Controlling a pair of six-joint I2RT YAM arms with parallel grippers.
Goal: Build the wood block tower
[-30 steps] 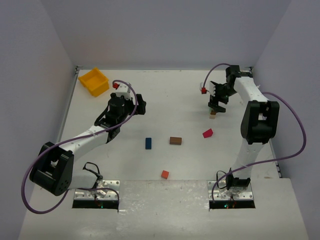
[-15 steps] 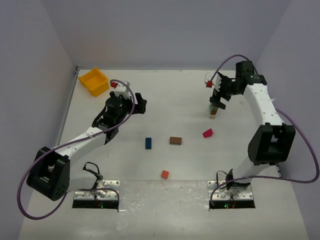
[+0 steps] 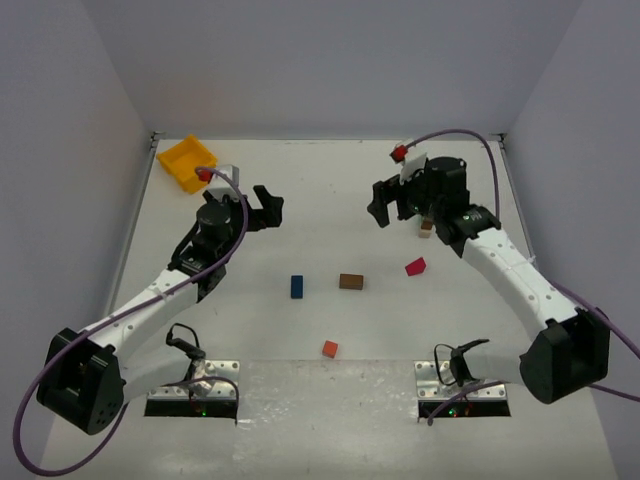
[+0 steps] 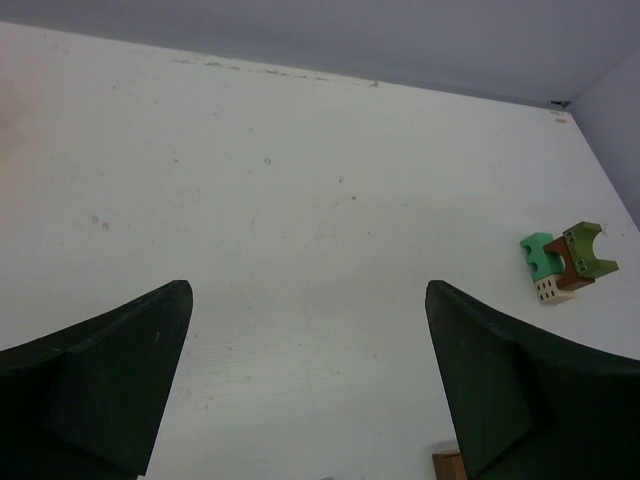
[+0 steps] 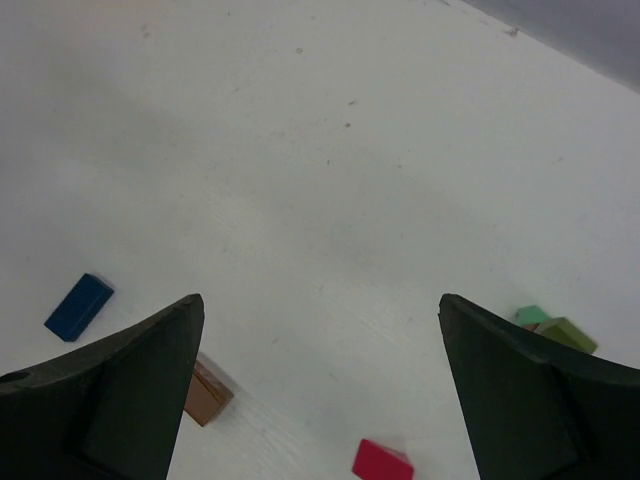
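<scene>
On the white bench, the left jaws and the right jaws both gaped wide, holding nothing. The wood block tower (pale block lowest, brown and bright green above, olive arch topmost) stood far right, partly behind the right arm. A brown block, blue block, magenta block and orange-red block lay loose nearer.

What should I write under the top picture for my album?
Left hand and right hand open, while blue block, brown block, pink block and red block wait near the tiny tower.
</scene>
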